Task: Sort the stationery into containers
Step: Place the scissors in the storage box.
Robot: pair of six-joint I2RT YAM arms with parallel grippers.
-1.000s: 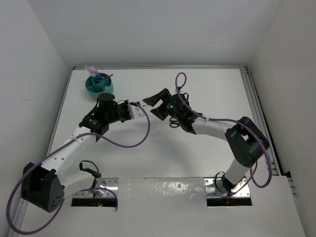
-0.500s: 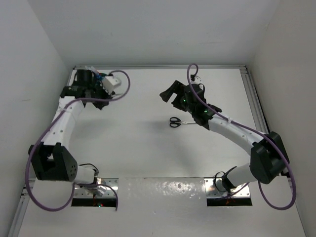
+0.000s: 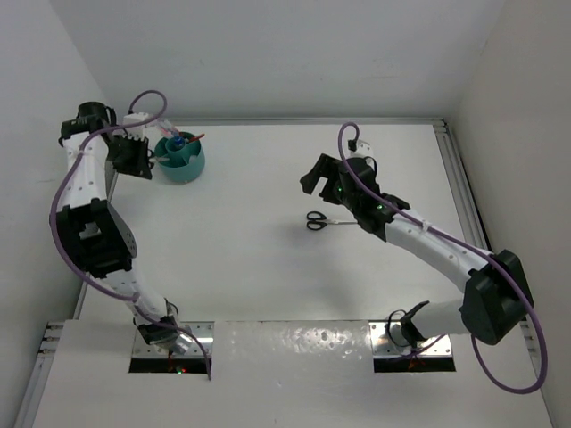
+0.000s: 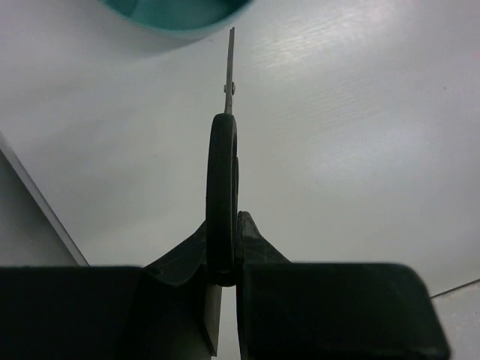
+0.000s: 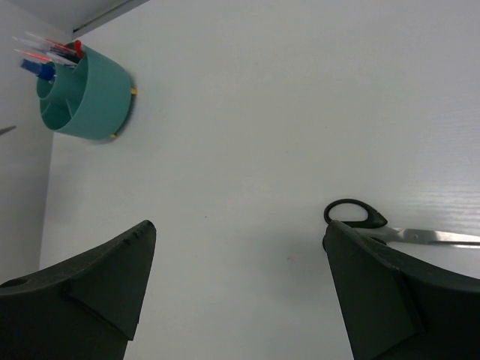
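Left tool (image 4: 223, 259) pinching scissors (image 4: 222, 169), pens (image 5: 51, 49) in teal organiser (image 5: 96, 94), second scissors (image 3: 319, 220) loose

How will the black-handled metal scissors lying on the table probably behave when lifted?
The black-handled metal scissors look stiff, so bending is unlikely. They lie flat on the white table, so getting under them may be hard. Their shiny blades look slippery.

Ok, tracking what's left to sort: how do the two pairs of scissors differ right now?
The held scissors are clamped by the handle in the shut left gripper; the loose scissors are untouched, near the open right gripper. The held scissors are in the air, blades pointing toward the teal organiser; the loose scissors lie flat on the table. Both have black handles.
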